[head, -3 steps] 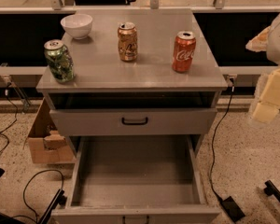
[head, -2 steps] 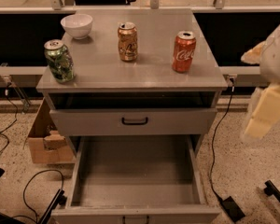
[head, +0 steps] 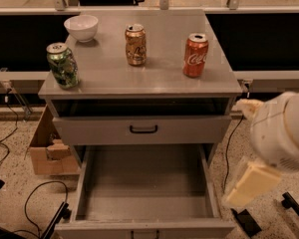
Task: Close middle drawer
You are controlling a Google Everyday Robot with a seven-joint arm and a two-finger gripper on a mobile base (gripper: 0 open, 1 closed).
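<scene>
**A:** Where is the arm?

**B:** Low at 4 o'clock in the view. The bulky white arm (head: 284, 128) enters from the right edge and slants down toward 7 o'clock, and the cream gripper (head: 250, 185) hangs tilted at its lower end

**A:** And the middle drawer?

**B:** At 6 o'clock. The middle drawer (head: 144, 183) stands well out of the grey cabinet (head: 139, 81), a shallow grey tray with a small black handle (head: 144, 233) on its low front at the bottom edge. The gripper is at the drawer's 3 o'clock, just beside the right wall

**A:** What surrounds it?

**B:** A speckled floor (head: 10, 178), with black cables (head: 35, 203) at 8 o'clock and a cardboard box (head: 47, 148) at 9 o'clock beside the cabinet. Above the open tray, the top drawer (head: 189, 129) sits in under the cabinet top. On that top, a green can (head: 63, 65) stands at 10 o'clock, a red can (head: 195, 55) at 1 o'clock and a gold can (head: 135, 44) near 12. A white bowl (head: 81, 27) is farthest back, at 11

**A:** How is the gripper set?

**B:** It is spread, but I cannot tell whether it touches the drawer wall
</scene>
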